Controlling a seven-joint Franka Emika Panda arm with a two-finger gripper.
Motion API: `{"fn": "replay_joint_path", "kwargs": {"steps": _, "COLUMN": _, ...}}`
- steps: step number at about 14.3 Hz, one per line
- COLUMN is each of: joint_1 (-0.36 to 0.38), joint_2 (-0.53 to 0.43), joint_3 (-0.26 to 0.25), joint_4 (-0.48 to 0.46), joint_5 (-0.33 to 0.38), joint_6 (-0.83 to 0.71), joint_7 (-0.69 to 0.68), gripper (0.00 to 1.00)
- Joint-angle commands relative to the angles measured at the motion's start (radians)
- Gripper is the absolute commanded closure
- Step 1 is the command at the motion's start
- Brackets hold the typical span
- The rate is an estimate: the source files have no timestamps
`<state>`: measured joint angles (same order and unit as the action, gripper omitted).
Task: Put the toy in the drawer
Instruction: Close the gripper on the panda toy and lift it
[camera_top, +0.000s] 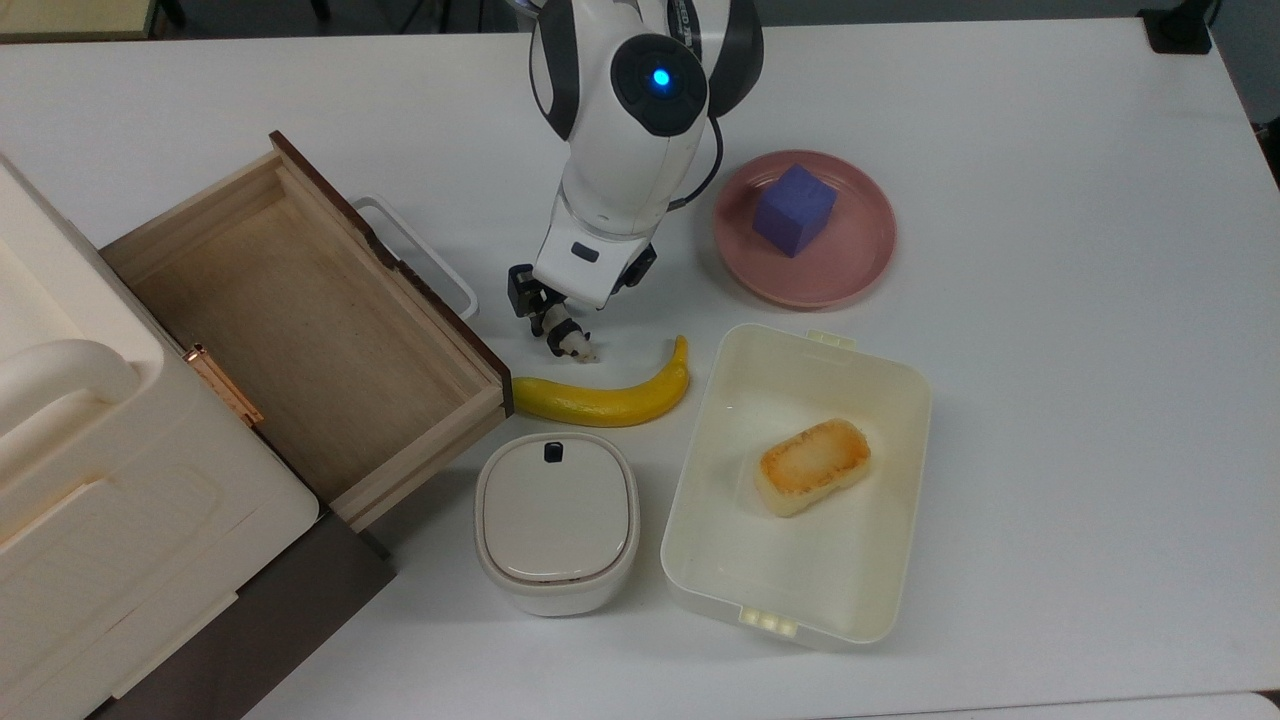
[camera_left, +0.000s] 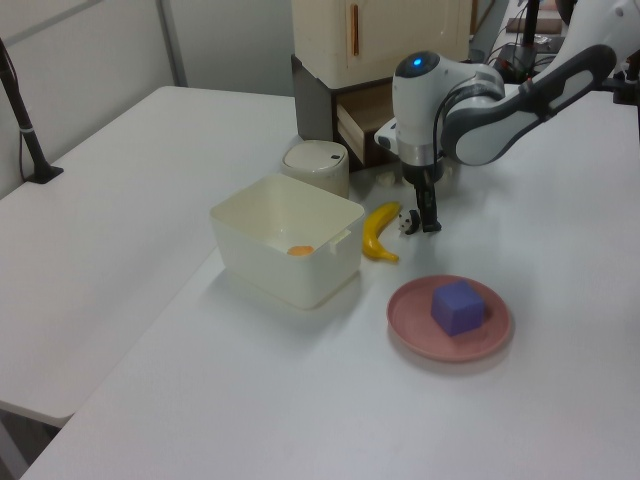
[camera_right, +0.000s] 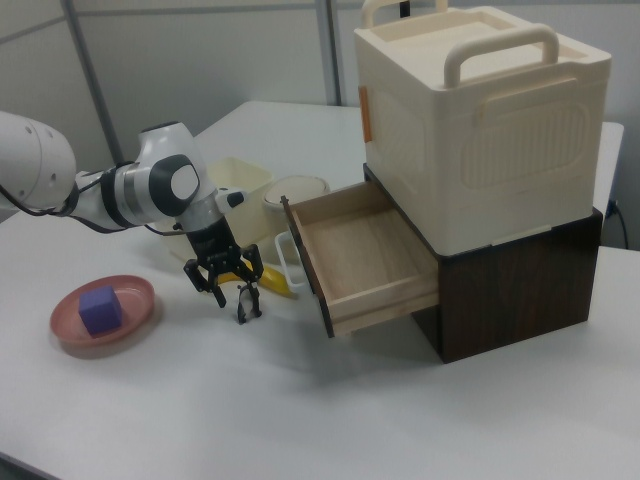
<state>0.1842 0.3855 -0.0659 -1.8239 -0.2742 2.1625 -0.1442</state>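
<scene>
Toy (camera_top: 568, 336): on the table, touching nothing else, just above the banana (camera_top: 603, 397) in the top view.
Gripper (camera_right: 229, 282): fingers apart, straddling it, not yet clamped.
Handling: probably light, rigid, slippery; pinch its middle.
Drawer (camera_top: 300, 330): open, near.

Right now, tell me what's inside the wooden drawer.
The drawer stands pulled open with a bare wooden floor showing. Its back end runs under the cream box, so that part is covered.

Fingers (camera_left: 428, 215) at panda toy (camera_left: 407, 223), banana (camera_left: 379, 231) beside
</scene>
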Motion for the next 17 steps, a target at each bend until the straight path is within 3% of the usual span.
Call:
{"fn": "replay_joint_path", "kwargs": {"steps": 1, "joint_1": 0.021, "joint_2": -0.014, "joint_3": -0.028, "joint_4": -0.015, "joint_5": -0.026, "joint_6": 0.022, "joint_7": 0.015, "gripper": 0.55}}
{"fn": "replay_joint_path", "kwargs": {"steps": 5, "joint_1": 0.020, "joint_2": -0.016, "joint_3": -0.028, "joint_4": -0.017, "joint_5": -0.051, "joint_6": 0.020, "joint_7": -0.020, "gripper": 0.82}}
{"fn": "replay_joint_path", "kwargs": {"steps": 9, "joint_1": 0.020, "joint_2": -0.052, "joint_3": -0.031, "joint_4": -0.018, "joint_5": -0.042, "joint_6": -0.012, "joint_7": -0.025, "gripper": 0.85}}
{"fn": "replay_joint_path", "kwargs": {"steps": 11, "joint_1": 0.015, "joint_2": -0.114, "joint_3": -0.041, "joint_4": -0.017, "joint_5": -0.016, "joint_6": -0.102, "joint_7": -0.067, "gripper": 0.85}}
{"fn": "replay_joint_path", "kwargs": {"steps": 13, "joint_1": 0.017, "joint_2": -0.167, "joint_3": -0.087, "joint_4": -0.003, "joint_5": 0.123, "joint_6": -0.209, "joint_7": -0.212, "gripper": 0.85}}
{"fn": "replay_joint_path", "kwargs": {"steps": 15, "joint_1": 0.021, "joint_2": -0.195, "joint_3": -0.173, "joint_4": 0.091, "joint_5": 0.257, "joint_6": -0.408, "joint_7": -0.377, "gripper": 0.85}}
{"fn": "replay_joint_path", "kwargs": {"steps": 17, "joint_1": 0.020, "joint_2": -0.195, "joint_3": -0.227, "joint_4": 0.164, "joint_5": 0.314, "joint_6": -0.476, "joint_7": -0.406, "gripper": 0.85}}
